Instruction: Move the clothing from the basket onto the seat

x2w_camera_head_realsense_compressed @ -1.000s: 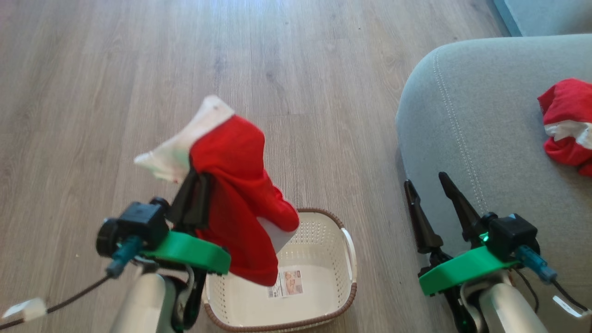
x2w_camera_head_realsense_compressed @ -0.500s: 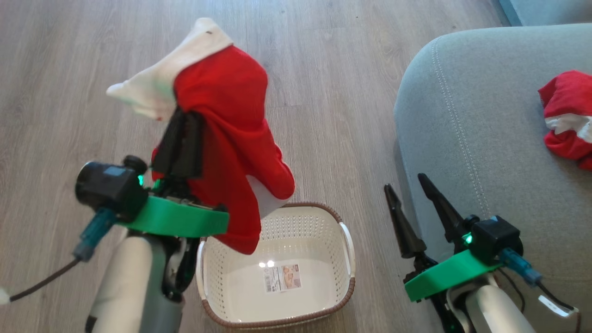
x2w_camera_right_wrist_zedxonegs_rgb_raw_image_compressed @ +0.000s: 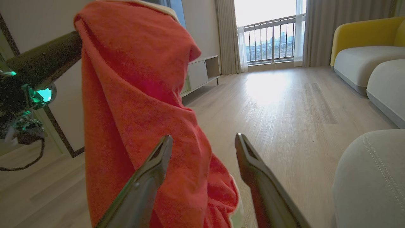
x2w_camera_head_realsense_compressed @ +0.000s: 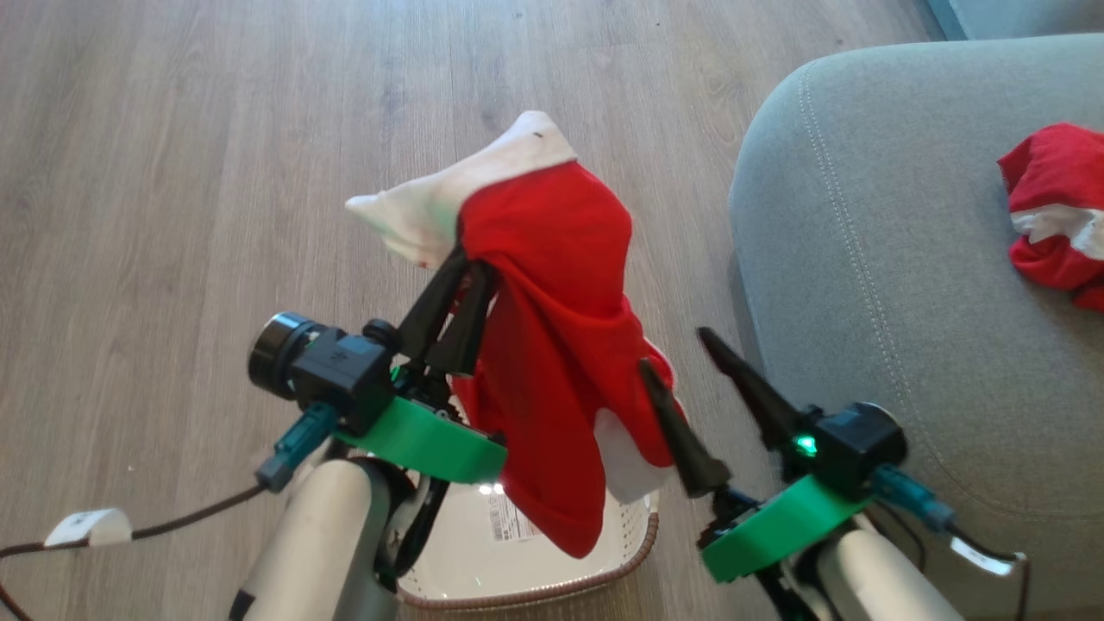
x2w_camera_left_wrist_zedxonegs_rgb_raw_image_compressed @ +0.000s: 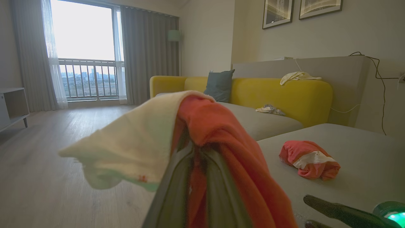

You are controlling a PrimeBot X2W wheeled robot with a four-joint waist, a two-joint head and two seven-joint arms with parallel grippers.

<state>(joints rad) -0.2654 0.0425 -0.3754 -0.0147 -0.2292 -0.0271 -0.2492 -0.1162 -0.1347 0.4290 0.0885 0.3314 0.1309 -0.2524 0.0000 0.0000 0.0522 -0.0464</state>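
**Carry in progress: one garment aloft, one delivered**

The left claw (x2w_camera_head_realsense_compressed: 466,267) is clamped on a red garment (x2w_camera_head_realsense_compressed: 552,285) with a white band. I hold it high above the basket (x2w_camera_head_realsense_compressed: 466,561), and its loose end hangs down over the basket's right side. The cloth drapes over the fingers rather than sitting cleanly between them. The right claw (x2w_camera_head_realsense_compressed: 674,349) is empty with its fingers apart, and its left finger stands just beside the hanging cloth, perhaps touching it. A second red garment (x2w_camera_head_realsense_compressed: 1048,216) lies crumpled on the seat (x2w_camera_head_realsense_compressed: 880,259), well in from the edge. What I can see of the basket floor is bare apart from a label.

Risks noted:
- The hanging end could catch on the right claw's finger during the swing toward the seat and be pulled out of the grip.
- On release, the drape over the fingers may keep the cloth clinging rather than dropping.
- Letting go too near the rounded seat edge could let the garment slide off to the floor (x2w_camera_head_realsense_compressed: 172,172).
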